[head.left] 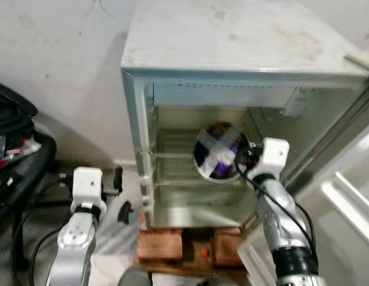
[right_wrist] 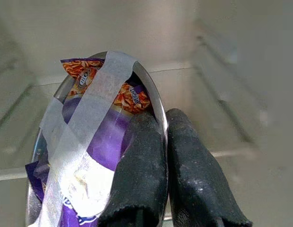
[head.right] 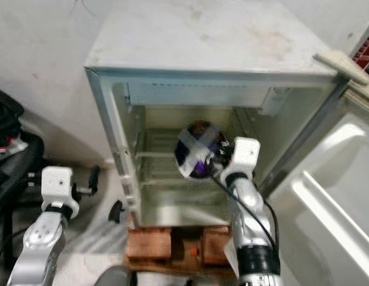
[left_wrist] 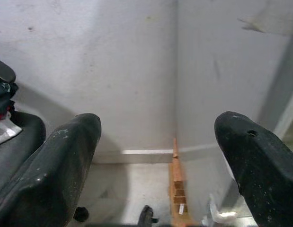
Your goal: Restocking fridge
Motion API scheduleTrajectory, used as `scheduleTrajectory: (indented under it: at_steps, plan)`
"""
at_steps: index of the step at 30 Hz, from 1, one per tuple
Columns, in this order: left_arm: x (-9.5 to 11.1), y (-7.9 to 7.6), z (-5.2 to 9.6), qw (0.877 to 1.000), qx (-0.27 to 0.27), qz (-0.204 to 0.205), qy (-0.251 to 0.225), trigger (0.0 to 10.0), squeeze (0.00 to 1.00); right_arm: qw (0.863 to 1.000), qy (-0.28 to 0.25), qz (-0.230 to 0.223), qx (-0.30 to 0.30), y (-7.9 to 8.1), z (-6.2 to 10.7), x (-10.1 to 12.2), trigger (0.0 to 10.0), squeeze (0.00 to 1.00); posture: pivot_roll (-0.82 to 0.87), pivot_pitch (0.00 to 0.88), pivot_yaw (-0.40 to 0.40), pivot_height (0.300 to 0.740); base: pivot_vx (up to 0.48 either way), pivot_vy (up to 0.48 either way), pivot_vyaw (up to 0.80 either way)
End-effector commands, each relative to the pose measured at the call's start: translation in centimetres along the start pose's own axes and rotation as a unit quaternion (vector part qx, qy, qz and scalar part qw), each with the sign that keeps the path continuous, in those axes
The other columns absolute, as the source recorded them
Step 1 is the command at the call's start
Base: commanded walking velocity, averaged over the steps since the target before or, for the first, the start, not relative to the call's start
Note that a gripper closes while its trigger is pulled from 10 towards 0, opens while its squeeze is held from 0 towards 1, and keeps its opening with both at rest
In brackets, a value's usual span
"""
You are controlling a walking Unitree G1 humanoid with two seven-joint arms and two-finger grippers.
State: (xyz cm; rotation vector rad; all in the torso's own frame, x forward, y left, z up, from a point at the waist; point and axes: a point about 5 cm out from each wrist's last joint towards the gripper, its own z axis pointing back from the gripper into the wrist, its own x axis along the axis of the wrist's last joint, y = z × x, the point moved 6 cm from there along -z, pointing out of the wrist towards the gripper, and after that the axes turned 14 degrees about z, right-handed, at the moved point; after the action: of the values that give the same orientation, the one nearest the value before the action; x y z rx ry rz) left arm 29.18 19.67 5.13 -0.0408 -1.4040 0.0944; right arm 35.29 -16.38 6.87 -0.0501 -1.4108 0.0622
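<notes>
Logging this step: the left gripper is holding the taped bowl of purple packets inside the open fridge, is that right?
Not quite: the right gripper is pinching the taped bowl's rim inside the open fridge, as the right wrist view shows. The left gripper is open beside the fridge.

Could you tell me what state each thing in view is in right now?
Fridge: open, standing on wooden blocks.
Fridge door: swung wide to the robot's right.
Bowl: tilted on edge, taped over a purple packet, held in the fridge opening.
Right gripper: shut on the bowl's rim.
Left gripper: open, holding nothing, beside the fridge.
</notes>
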Motion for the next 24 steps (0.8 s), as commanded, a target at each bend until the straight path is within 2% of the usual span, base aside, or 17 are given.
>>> scheduleTrajectory:
  at_steps: [1, 6, 10, 14, 17, 18, 24]
  plan:
    - [0.1, 0.6, 0.1, 1.0, 0.017, -0.004, 0.002, 10.0, 0.0, 1.0, -0.013, -0.002, 0.004, 0.3, -0.2, 0.7, 10.0, 0.0, 0.18, 0.024, -0.078, 0.74, 0.0, 0.0, 0.0]
    - [-0.3, 2.1, 0.5, 0.998, 0.058, -0.003, 0.014, 10.0, 0.0, 1.0, -0.01, -0.004, 0.023, 1.1, -0.7, 0.9, 10.0, 0.0, 0.19, 0.031, -0.082, 0.74, 0.0, 0.0, 0.0]
    - [-0.7, 3.8, 1.7, 0.996, 0.087, -0.009, 0.022, 10.0, 0.0, 0.998, -0.011, -0.012, 0.053, 2.8, -2.2, 1.6, 10.0, 0.0, 0.23, 0.054, -0.093, 0.74, 0.0, 0.0, 0.0]
    - [-0.7, 4.1, 2.3, 0.995, 0.094, -0.009, 0.022, 10.0, 0.0, 0.998, -0.011, -0.018, 0.067, 3.6, -2.8, 1.9, 10.0, 0.0, 0.25, 0.071, -0.103, 0.74, 0.0, 0.0, 0.0]
    - [-0.6, 4.6, 3.4, 0.994, 0.105, -0.016, 0.027, 10.0, 0.0, 0.995, -0.002, -0.037, 0.088, 5.5, -4.1, 2.2, 10.0, 0.0, 0.29, 0.098, -0.117, 0.74, 0.0, 0.0, 0.0]
    - [-0.6, 4.6, 3.4, 0.994, 0.105, -0.016, 0.027, 10.0, 0.0, 0.995, -0.002, -0.037, 0.088, 5.5, -4.1, 2.2, 10.0, 0.0, 0.29, 0.098, -0.117, 0.74, 0.0, 0.0, 0.0]
    - [-0.5, 5.3, 5.4, 0.992, 0.123, -0.016, 0.032, 10.0, 0.0, 0.991, 0.012, -0.063, 0.12, 8.7, -5.5, 3.0, 10.0, 0.0, 0.35, 0.146, -0.135, 0.74, 0.0, 0.0, 0.0]
